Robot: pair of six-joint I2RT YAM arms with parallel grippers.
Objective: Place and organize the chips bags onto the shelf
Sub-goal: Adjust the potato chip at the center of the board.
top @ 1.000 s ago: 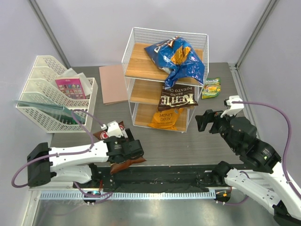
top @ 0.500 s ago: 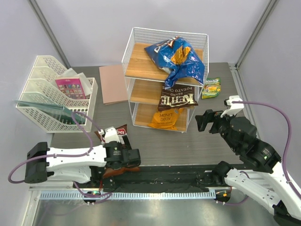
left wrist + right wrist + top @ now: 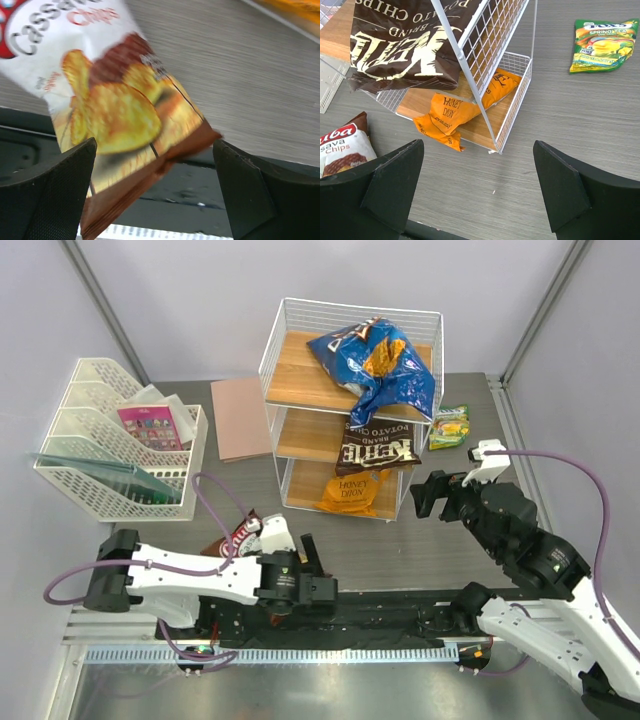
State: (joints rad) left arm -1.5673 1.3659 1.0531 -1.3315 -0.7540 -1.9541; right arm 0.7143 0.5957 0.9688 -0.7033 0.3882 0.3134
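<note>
The brown-white cassava chips bag [image 3: 232, 535] lies at the table's near edge, mostly hidden under my left arm. In the left wrist view its lower end [image 3: 110, 105] hangs over the black base rail. My left gripper [image 3: 312, 575] is open, with its fingers [image 3: 50, 195] wide apart either side of that end [image 3: 155, 200]. My right gripper [image 3: 430, 498] is open and empty above bare table [image 3: 477, 200] in front of the shelf [image 3: 300, 370]. The blue Doritos bag [image 3: 375, 360] is on the top board, the dark brown bag [image 3: 380, 448] in the middle and the orange bag [image 3: 352, 490] at the bottom. The green-yellow bag [image 3: 450, 427] lies right of the shelf.
A white mesh file tray [image 3: 110, 440] with a pink card packet [image 3: 150, 425] stands at the left. A flat brown board [image 3: 240, 418] lies left of the shelf. The black base rail [image 3: 380, 615] runs along the near edge.
My left arm has swung right along the near edge and its wrist has turned. The cassava bag's brown end is now hidden under the arm. The right arm has barely moved.
</note>
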